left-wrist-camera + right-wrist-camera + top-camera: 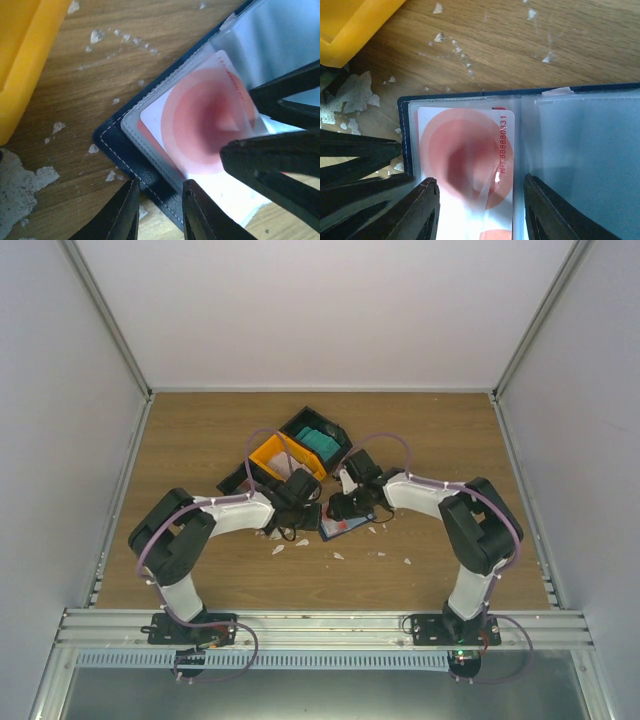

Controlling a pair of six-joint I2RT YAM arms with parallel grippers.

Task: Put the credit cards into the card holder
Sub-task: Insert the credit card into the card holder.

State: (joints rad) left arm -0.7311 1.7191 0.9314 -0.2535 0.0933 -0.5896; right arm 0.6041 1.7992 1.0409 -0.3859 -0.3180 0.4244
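The navy card holder (338, 526) lies open on the table between both grippers. A white credit card with a red blotch (465, 145) sits partly under the holder's clear sleeve and also shows in the left wrist view (195, 125). My right gripper (480, 179) is open, its fingers astride this card. My left gripper (160, 184) is open by a narrow gap, astride the holder's stitched navy edge (112, 137). Its fingers (360, 150) point at the holder's left edge (403, 125). Teal cards (322, 440) lie in the black bin.
An orange bin (275, 458) stands just behind the left gripper (306, 508), and a black bin (300, 425) stands behind that. Small white scraps (338, 556) lie scattered on the wood in front of the holder. The right gripper (342, 508) is beside the left one.
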